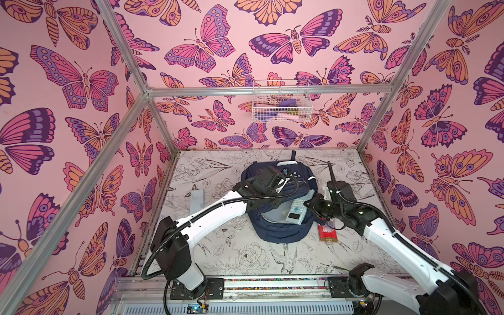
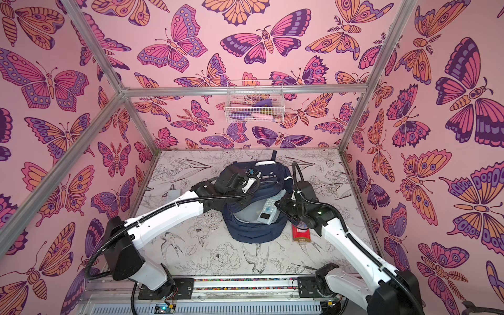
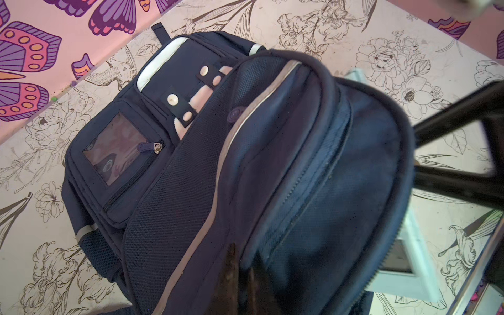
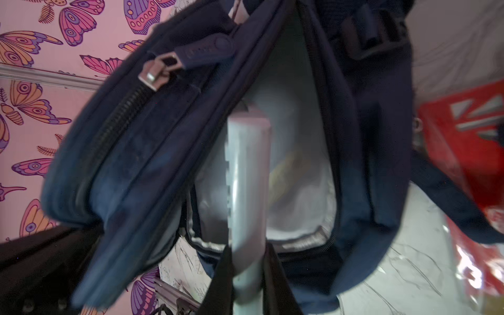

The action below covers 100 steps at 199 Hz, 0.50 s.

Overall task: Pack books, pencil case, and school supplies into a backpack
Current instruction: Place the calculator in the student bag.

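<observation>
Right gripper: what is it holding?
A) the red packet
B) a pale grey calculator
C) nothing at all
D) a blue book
B: in the right wrist view the right gripper pinches the end of the pale grey calculator, which in a top view leans keys-up over the open backpack.

navy backpack [image 1: 275, 231] lies flat on the bench [image 1: 218, 245], main pocket unzipped and gaping; a pale blue case [image 1: 297, 211] leans in its mouth.
</observation>
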Available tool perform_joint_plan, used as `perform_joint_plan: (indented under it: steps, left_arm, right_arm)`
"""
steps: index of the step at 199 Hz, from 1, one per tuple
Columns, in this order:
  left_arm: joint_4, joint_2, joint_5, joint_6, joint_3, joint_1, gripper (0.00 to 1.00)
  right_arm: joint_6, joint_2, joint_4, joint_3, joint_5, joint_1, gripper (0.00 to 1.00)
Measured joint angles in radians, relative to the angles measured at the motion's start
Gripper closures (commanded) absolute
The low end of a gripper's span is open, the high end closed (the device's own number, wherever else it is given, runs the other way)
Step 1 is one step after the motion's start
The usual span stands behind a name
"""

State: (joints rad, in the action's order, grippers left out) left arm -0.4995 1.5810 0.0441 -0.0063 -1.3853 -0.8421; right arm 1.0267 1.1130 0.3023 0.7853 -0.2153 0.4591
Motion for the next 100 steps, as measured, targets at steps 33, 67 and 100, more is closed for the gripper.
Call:
perform_joint_plan:
  steps: [33,67,100]
  left_arm:
    - [0.006,-0.02,-0.026,-0.022,0.01,0.01,1.0]
    - [0.005,-0.022,-0.027,-0.037,0.031,0.031,1.0]
    - [0.021,-0.034,-0.037,-0.063,0.061,0.042,1.0]
  right_arm:
    - [0.07,0.188,-0.232,-0.001,0.039,0.047,1.0]
    - [0.133,0.358,-0.407,0.032,0.074,0.108,0.59]
    - [0.165,0.412,-0.492,0.046,0.107,0.133,0.28]
